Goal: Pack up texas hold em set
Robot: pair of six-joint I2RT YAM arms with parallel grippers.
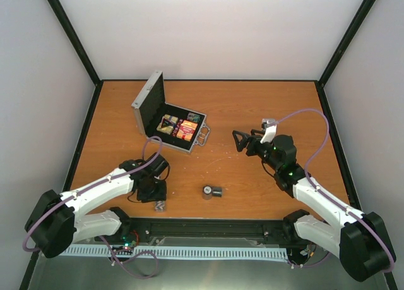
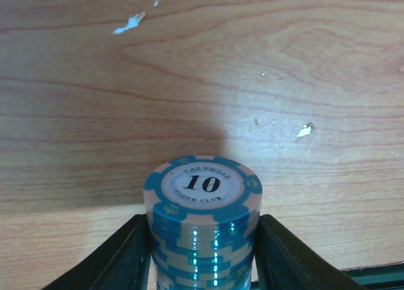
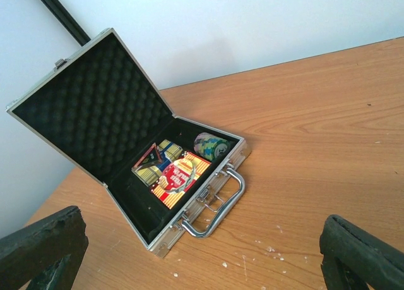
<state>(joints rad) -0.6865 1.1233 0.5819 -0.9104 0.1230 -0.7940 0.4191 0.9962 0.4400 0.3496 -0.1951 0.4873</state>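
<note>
Left tool (image 2: 202, 255) clenches our blue-and-cream striped chip stack (image 2: 202, 198) by the counter's (image 2: 265, 81) near edge; next we should lift it into the open silver aluminium case (image 3: 189, 225); right tool (image 3: 202, 261) gapes.

One silver case (image 3: 120, 195), two card boxes (image 3: 178, 176) (image 3: 168, 150), one red-edged triangle (image 3: 149, 157), four chip stacks (image 2: 202, 227) (image 1: 211, 191) (image 3: 211, 146).

A: The case (image 3: 169, 234)?
B: Silver metal with a dull sheen. Inside its lid, black egg-crate foam (image 3: 95, 113), matt. The handle (image 3: 226, 209) on its front is polished, bright metal.
A: Inside the case?
B: Glossy printed card boxes (image 3: 177, 179).
A: The chip stack (image 2: 203, 227)?
B: Shiny teal and cream, smooth, with a label reading 10.
A: The table (image 2: 284, 62)?
B: Matt wood grain, flecked with white scuffs.
</note>
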